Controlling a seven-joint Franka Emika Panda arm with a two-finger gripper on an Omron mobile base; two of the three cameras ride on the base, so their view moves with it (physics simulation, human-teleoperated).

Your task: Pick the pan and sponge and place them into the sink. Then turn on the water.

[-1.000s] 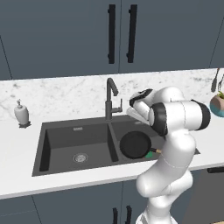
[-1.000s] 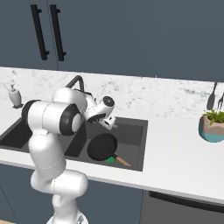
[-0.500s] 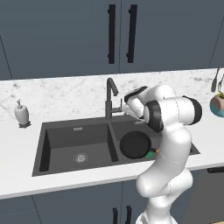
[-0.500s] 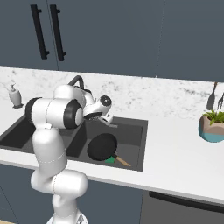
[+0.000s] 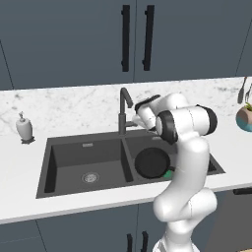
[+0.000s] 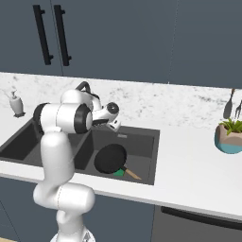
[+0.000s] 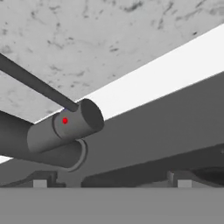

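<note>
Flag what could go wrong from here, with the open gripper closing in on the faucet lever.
1. The gripper is open beside the faucet, and its thin lever sits off-centre in the hand view, so the fingers may miss it.
2. The pan lies under the spout with the sponge beside it; water may splash off the pan.

Left base cam sits behind me to my left, looking forward and down: dark grey double-basin sink (image 5: 88, 147) centre frame, my arm rising at 5 o'clock. Right base cam mirrors it from behind my right: same sink (image 6: 142, 137), my arm at 8 o'clock. Both share the white marble-look counter (image 5: 64, 110) (image 6: 189, 156), the thin dark gooseneck faucet (image 5: 123, 106) (image 6: 84, 86) and the dark cabinet doors (image 5: 74, 39) (image 6: 123, 38). My hand cam is very close on the faucet's lever body (image 7: 65, 127), marble backsplash (image 7: 87, 35) at 12 o'clock.
</note>
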